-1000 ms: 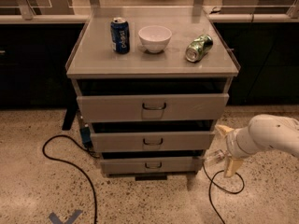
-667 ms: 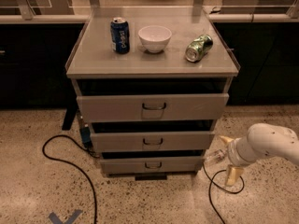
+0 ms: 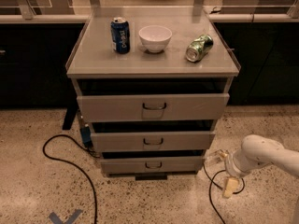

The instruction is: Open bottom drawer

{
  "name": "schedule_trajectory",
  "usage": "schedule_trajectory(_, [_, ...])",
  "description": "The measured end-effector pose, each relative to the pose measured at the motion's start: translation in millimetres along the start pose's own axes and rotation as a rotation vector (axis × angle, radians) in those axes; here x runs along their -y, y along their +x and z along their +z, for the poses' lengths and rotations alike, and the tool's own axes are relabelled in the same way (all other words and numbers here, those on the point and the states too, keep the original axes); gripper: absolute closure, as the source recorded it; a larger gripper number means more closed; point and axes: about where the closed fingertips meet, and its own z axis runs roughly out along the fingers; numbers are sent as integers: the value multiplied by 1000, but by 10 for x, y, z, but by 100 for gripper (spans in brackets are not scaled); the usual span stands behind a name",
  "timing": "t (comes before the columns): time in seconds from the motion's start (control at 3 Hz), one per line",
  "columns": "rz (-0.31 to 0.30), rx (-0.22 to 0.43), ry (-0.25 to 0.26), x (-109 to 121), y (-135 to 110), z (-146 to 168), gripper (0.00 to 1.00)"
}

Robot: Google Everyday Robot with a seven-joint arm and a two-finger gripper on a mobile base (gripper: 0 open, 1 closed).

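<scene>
Hand [image 3: 223, 171] has dropped, fingers wide, beside bottom drawer [image 3: 153, 164] of 3.

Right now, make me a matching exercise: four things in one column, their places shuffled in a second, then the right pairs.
1. blue can
2. green can
3. bottom drawer
4. gripper

A. low by the floor, right of the cabinet
B. lying on its side, right part of the cabinet top
C. upright, left of the bowl
D. under the other two drawers

Pairs: 1-C, 2-B, 3-D, 4-A
</scene>
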Motion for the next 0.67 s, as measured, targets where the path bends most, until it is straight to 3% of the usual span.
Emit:
schedule_trajectory(0.33, [0, 0, 0, -2, -2, -2, 0])
schedule_trajectory(0.67, [-2, 54, -42, -274, 115, 351, 0])
